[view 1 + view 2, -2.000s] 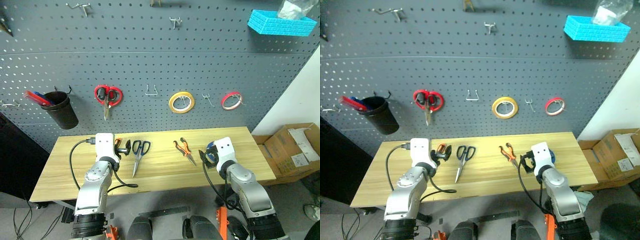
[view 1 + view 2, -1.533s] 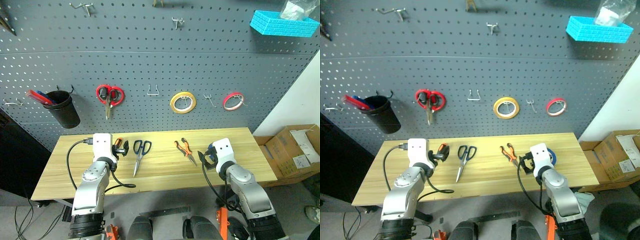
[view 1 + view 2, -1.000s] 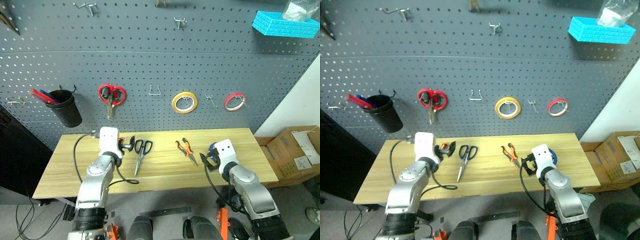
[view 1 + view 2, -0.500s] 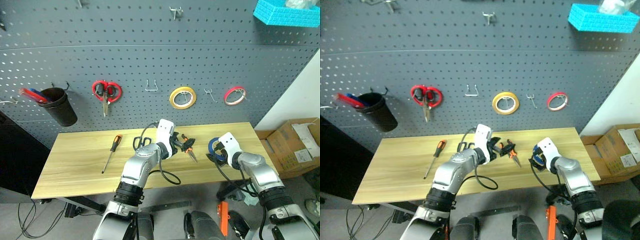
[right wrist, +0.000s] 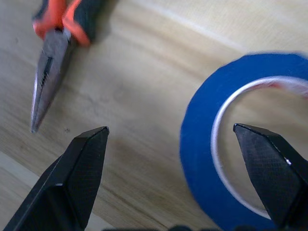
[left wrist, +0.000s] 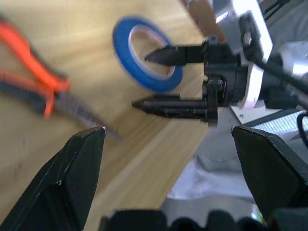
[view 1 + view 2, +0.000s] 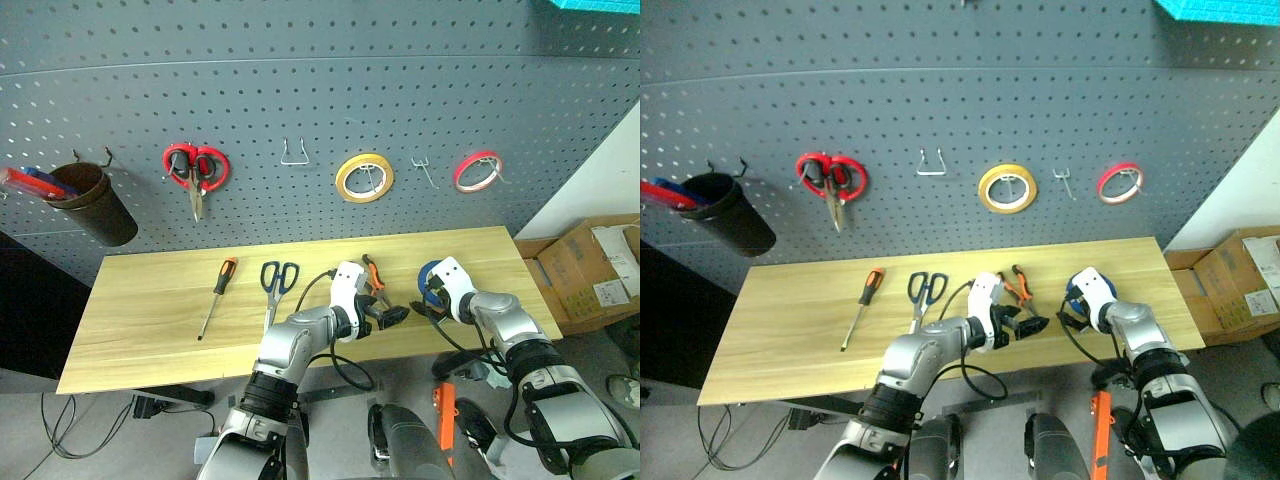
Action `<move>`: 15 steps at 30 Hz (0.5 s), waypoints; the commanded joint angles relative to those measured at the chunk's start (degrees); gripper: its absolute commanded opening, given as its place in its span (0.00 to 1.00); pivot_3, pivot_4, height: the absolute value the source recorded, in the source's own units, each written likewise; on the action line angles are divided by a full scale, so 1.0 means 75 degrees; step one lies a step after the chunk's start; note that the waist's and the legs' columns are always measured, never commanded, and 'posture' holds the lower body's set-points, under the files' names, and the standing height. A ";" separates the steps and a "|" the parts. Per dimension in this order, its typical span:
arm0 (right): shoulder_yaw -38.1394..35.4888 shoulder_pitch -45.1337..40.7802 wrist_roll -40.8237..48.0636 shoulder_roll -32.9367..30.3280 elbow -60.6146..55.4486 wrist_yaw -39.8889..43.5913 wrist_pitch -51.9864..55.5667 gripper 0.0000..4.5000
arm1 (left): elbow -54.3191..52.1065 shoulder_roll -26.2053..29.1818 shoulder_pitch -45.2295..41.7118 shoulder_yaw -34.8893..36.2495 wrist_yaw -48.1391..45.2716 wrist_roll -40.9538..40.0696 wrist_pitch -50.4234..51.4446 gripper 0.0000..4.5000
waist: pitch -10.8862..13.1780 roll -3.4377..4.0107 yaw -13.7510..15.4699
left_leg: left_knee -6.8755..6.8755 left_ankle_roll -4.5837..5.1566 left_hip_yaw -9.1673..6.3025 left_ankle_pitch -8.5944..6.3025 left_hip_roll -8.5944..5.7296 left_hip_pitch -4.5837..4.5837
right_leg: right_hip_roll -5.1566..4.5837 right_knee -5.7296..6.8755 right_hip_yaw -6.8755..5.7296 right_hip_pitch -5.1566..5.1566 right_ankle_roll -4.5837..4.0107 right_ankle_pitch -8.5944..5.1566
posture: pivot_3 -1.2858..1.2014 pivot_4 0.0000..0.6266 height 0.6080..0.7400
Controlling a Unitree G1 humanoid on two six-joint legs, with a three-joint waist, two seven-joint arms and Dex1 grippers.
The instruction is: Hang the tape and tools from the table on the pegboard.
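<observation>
The blue tape [image 5: 207, 159] lies flat near the right end of the table [image 7: 150, 330]. My right gripper [image 5: 169, 129] is open over it. One finger is above the roll's hole and the other is outside its rim. The orange-and-black pliers [image 7: 372, 276] lie just left of the tape. My left gripper [image 7: 388, 316] is open in front of them, holding nothing. The black-handled scissors [image 7: 272, 290] and the screwdriver [image 7: 215, 298] lie further left. The pegboard [image 7: 300, 80] rises behind the table.
On the pegboard hang red-handled scissors [image 7: 195, 170], a yellow roll [image 7: 362, 177], a thin red roll [image 7: 478, 170] and a black cup [image 7: 95, 205]. Bare hooks [image 7: 293, 155] sit between them. A cardboard box [image 7: 590, 275] stands right of the table.
My left arm swung right, from beside the screwdriver to in front of the pliers. My right gripper moved down onto the tape. The view tilted down.
</observation>
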 commanded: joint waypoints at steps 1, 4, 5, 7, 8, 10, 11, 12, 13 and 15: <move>-0.0181 -0.0356 0.0063 0.0045 0.0598 0.0127 0.0006 1.00 | -0.0411 -0.0121 0.0099 -0.0037 -0.0001 -0.0216 0.0140 1.00 | 0.0009 -0.0002 -0.0006 | 0.0004 0.0000 0.0008 0.0000 0.0000 -0.0015 | 0.0000 0.0006 0.0003 -0.0020 0.0004 0.0002 | 0.57 0.49 1.00; -0.0544 -0.0583 0.0303 0.0108 0.1138 -0.0019 0.0264 0.87 | -0.0570 -0.0089 0.0170 -0.0041 -0.0056 -0.0276 0.0275 1.00 | 0.0018 -0.0007 0.0014 | 0.0008 0.0000 0.0002 0.0000 0.0001 -0.0036 | 0.0000 0.0005 0.0006 -0.0035 0.0007 0.0004 | 0.57 0.48 1.00; -0.0683 -0.0659 0.0391 0.0132 0.1265 -0.0062 0.0367 0.80 | -0.0607 -0.0089 0.0180 -0.0043 -0.0063 -0.0284 0.0306 1.00 | 0.0020 -0.0006 0.0028 | 0.0007 0.0000 0.0002 0.0000 0.0000 -0.0037 | 0.0000 0.0004 0.0005 -0.0035 0.0007 0.0004 | 0.57 0.48 1.00; -0.0865 -0.0778 0.0470 0.0153 0.1444 -0.0115 0.0448 0.64 | -0.0622 -0.0106 0.0176 -0.0032 -0.0058 -0.0283 0.0332 1.00 | 0.0020 -0.0006 0.0044 | 0.0007 0.0000 0.0001 0.0000 0.0000 -0.0038 | 0.0000 0.0003 0.0006 -0.0035 0.0006 0.0004 | 0.57 0.48 1.00; -0.0923 -0.0817 0.0484 0.0153 0.1503 -0.0142 0.0459 0.57 | -0.0609 -0.0117 0.0168 -0.0030 -0.0052 -0.0272 0.0324 1.00 | 0.0021 -0.0007 0.0044 | 0.0007 0.0000 0.0001 0.0000 0.0001 -0.0038 | 0.0000 0.0002 0.0006 -0.0035 0.0006 0.0004 | 0.57 0.47 1.00; -0.0955 -0.0860 0.0453 0.0141 0.1560 -0.0167 0.0402 0.42 | -0.0571 -0.0138 0.0136 -0.0020 -0.0037 -0.0253 0.0290 1.00 | 0.0021 -0.0006 0.0044 | 0.0007 0.0000 0.0004 0.0000 -0.0001 -0.0039 | 0.0000 0.0001 0.0007 -0.0035 0.0006 0.0004 | 0.57 0.47 1.00; -0.0949 -0.0868 0.0422 0.0133 0.1563 -0.0167 0.0363 0.34 | -0.0543 -0.0149 0.0112 -0.0013 -0.0033 -0.0246 0.0271 1.00 | 0.0021 -0.0006 0.0043 | 0.0007 0.0000 0.0003 0.0000 -0.0001 -0.0040 | 0.0000 -0.0001 0.0007 -0.0036 0.0006 0.0004 | 0.57 0.47 1.00; -0.0941 -0.0859 0.0396 0.0131 0.1538 -0.0165 0.0339 0.27 | -0.0516 -0.0158 0.0085 -0.0004 -0.0031 -0.0241 0.0253 1.00 | 0.0021 -0.0006 0.0043 | 0.0007 0.0000 0.0005 0.0000 -0.0001 -0.0041 | 0.0000 -0.0002 0.0007 -0.0037 0.0007 0.0004 | 0.57 0.47 1.00; -0.0934 -0.0847 0.0375 0.0129 0.1512 -0.0163 0.0317 0.18 | -0.0482 -0.0169 0.0054 0.0004 -0.0031 -0.0236 0.0233 1.00 | 0.0021 -0.0006 0.0043 | 0.0006 0.0000 0.0006 0.0000 -0.0001 -0.0041 | 0.0000 -0.0003 0.0007 -0.0037 0.0007 0.0003 | 0.57 0.47 1.00; -0.0940 -0.0786 0.0388 0.0132 0.1392 -0.0137 0.0346 0.12 | -0.0395 -0.0190 -0.0015 0.0014 -0.0039 -0.0220 0.0177 1.00 | 0.0021 -0.0006 0.0042 | 0.0006 0.0000 0.0006 0.0000 -0.0001 -0.0044 | 0.0000 -0.0004 0.0008 -0.0038 0.0007 0.0004 | 0.57 0.46 1.00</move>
